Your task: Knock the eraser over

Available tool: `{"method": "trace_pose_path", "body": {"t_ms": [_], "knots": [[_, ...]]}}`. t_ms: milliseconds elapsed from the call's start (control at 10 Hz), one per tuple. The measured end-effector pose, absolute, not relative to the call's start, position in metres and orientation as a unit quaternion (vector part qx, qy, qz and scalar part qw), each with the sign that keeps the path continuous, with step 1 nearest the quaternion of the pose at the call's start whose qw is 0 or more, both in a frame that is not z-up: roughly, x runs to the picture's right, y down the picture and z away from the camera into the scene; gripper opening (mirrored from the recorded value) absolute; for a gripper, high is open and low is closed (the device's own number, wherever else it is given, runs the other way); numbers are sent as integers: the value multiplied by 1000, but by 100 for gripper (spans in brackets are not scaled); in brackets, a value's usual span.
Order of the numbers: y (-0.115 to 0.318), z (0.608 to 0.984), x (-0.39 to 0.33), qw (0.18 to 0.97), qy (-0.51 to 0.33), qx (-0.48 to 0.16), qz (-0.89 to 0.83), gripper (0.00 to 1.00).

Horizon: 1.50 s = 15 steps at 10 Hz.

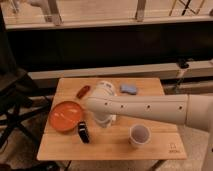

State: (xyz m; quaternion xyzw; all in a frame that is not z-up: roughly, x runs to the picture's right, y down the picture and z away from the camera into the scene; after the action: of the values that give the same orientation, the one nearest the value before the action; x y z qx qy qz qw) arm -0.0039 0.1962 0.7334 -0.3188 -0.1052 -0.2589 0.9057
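Note:
The eraser [83,132], a small black block with a pale stripe, stands upright on the wooden table [107,147] just right of the orange plate's front edge. My white arm reaches in from the right across the middle of the table. My gripper [103,120] hangs down at the arm's end, a short way right of the eraser and slightly behind it, apart from it. The white rounded top of my wrist shows just above the arm.
An orange plate [65,116] lies at the table's left. A dark red elongated item [83,91] lies at the back left, a light-blue oblong pad [128,89] at the back right. A white cup [139,135] stands at the front right. A dark chair frame stands left of the table.

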Motion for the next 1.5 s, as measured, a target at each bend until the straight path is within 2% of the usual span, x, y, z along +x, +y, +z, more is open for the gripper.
{"method": "trace_pose_path", "body": {"t_ms": [200, 500, 1500], "knots": [[197, 735, -15, 902, -110, -316, -271, 1], [199, 735, -49, 898, -118, -314, -285, 0], [201, 744, -76, 891, -137, -305, -308, 0]]}}
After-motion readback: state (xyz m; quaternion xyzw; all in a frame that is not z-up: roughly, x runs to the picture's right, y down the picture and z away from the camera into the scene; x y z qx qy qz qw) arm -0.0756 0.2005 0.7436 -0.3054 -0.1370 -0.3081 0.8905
